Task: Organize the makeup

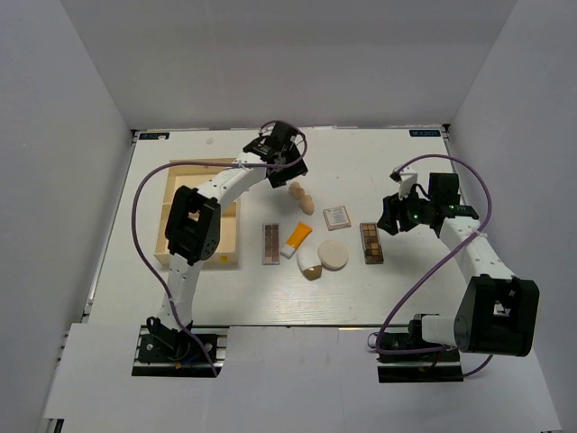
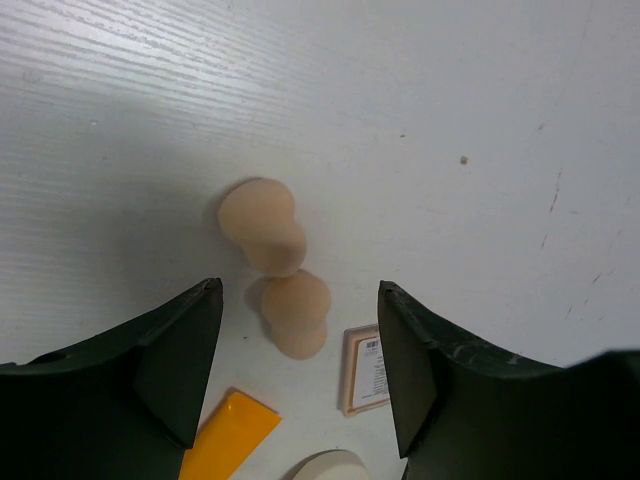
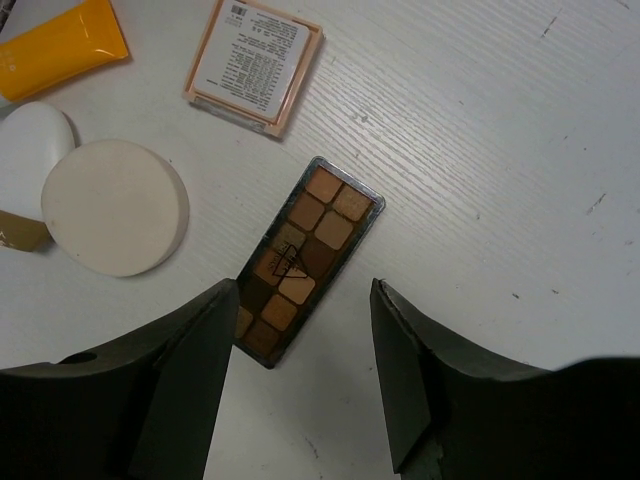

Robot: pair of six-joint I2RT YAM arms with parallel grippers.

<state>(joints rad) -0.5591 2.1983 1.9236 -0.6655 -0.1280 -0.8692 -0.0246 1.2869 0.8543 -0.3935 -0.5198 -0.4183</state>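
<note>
Two peach sponges [image 2: 262, 222] touching mid-table: likely light, squashy; pinch one across its belly. Left jaws spread, empty, above them; right jaws likewise over a stiff palette [image 3: 300, 255].

touching peach sponges [image 1: 301, 197], orange tube [image 1: 297, 239], two palettes [image 1: 370, 242], compact [image 1: 336, 216], round puff [image 1: 333, 254]

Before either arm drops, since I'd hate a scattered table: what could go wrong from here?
1. The peach sponges touch each other below the open left pincer; closing on one could roll the other away.
2. The eyeshadow palette lies flat and thin below the open right pincer; a grip might slip off or shove it toward the round puff.
</note>
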